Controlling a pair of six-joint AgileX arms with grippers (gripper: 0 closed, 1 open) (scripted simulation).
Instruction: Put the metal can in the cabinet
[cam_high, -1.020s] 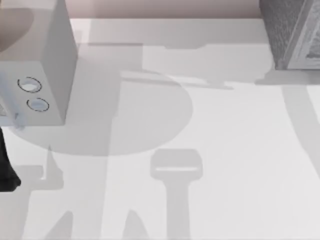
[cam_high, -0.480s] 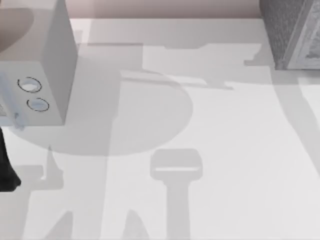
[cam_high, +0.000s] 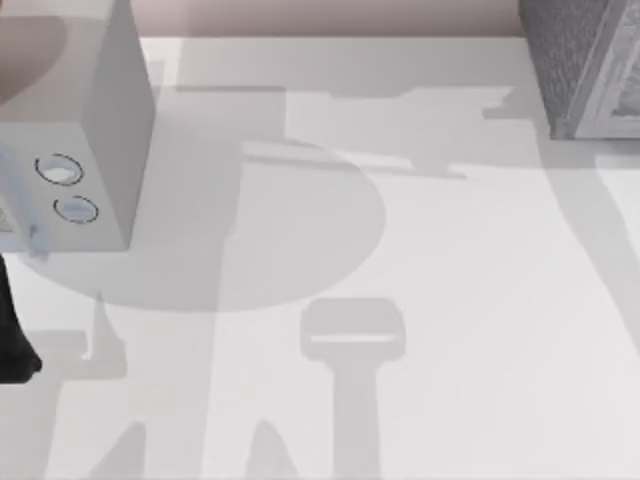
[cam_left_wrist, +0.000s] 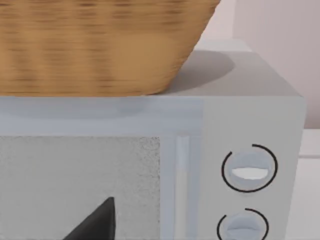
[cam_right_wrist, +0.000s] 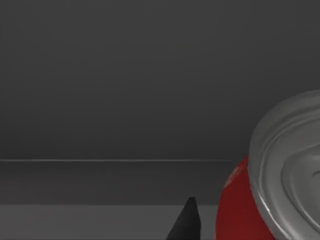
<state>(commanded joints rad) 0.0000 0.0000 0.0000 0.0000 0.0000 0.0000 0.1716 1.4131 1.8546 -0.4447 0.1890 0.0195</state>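
The metal can (cam_right_wrist: 240, 210) is red with a silver lid and sits tilted, very close to the right wrist camera. My right gripper (cam_right_wrist: 222, 227) is shut on it; one black fingertip (cam_right_wrist: 189, 220) shows beside its red side. Behind the can are the dark inner walls of the cabinet (cam_right_wrist: 125, 75). From above, the cabinet (cam_high: 585, 65) is a grey textured box at the table's back right corner. My left arm (cam_high: 12, 330) is parked at the table's left edge, and a dark part of its gripper (cam_left_wrist: 95, 225) shows in front of the microwave door.
A grey microwave (cam_high: 90, 130) with two round knobs stands at the back left. A wicker basket (cam_left_wrist: 100, 45) rests on top of it. Arm shadows cross the white table (cam_high: 450, 300).
The right arm's shadow near the cabinet has shifted toward the table's back edge. The left arm has stayed put.
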